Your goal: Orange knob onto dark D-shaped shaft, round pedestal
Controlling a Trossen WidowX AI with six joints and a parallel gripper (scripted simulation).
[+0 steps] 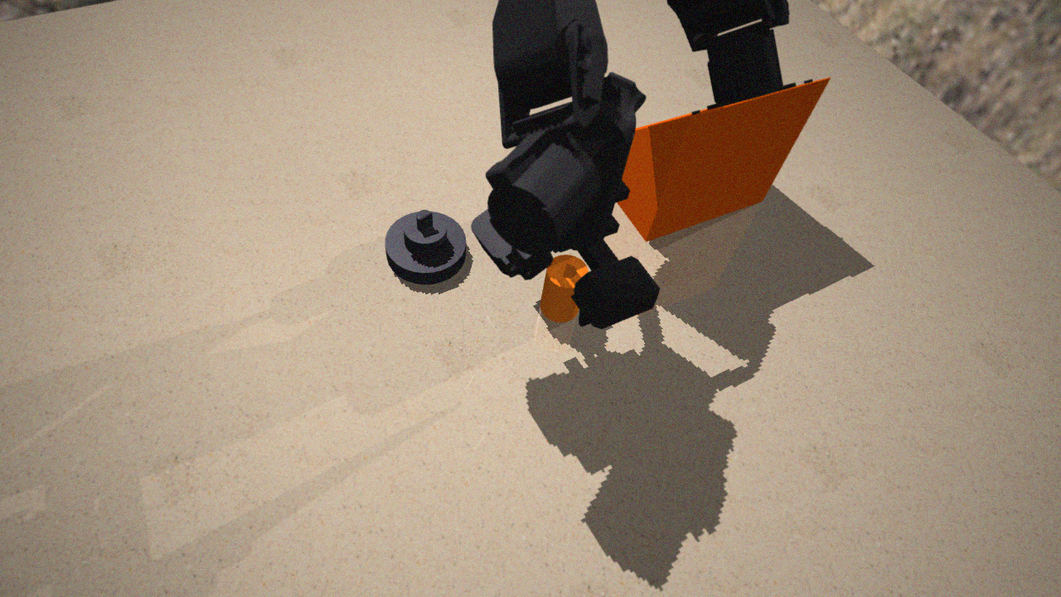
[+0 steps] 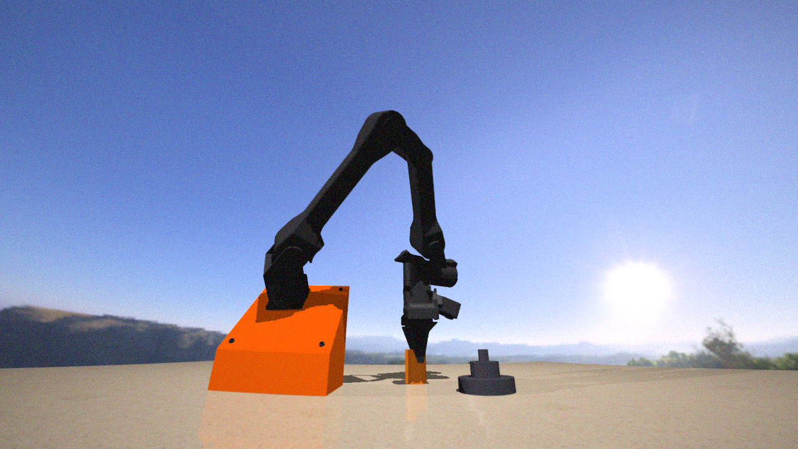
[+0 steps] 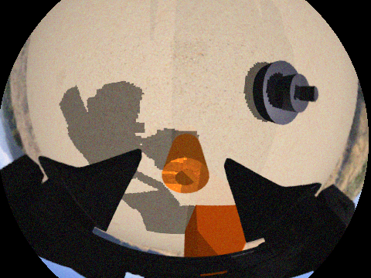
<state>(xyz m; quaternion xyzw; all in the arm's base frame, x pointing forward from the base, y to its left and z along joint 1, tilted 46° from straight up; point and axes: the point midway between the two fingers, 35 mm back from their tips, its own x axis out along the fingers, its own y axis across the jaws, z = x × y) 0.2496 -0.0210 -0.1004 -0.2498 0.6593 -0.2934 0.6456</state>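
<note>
The orange knob (image 1: 558,303) (image 2: 414,375) (image 3: 187,148) stands upright on the table, its hole facing up. My gripper (image 2: 420,357) (image 3: 184,154) is open and points down over it. In the wrist view the knob shows between the two fingers, with a gap on each side. In the exterior view a fingertip overlaps the knob's upper part. The dark round pedestal (image 1: 400,261) (image 2: 487,385) (image 3: 284,116) stands apart from the knob, its shaft (image 1: 424,220) (image 2: 483,355) (image 3: 310,93) upright and bare. In the top view the near finger hides part of the knob.
The arm's orange wedge-shaped base (image 1: 712,163) (image 2: 273,371) (image 3: 222,225) stands behind the knob in the top view. The pedestal is to the right of the gripper in the exterior view and the wrist view. The arm's shadow falls across the table.
</note>
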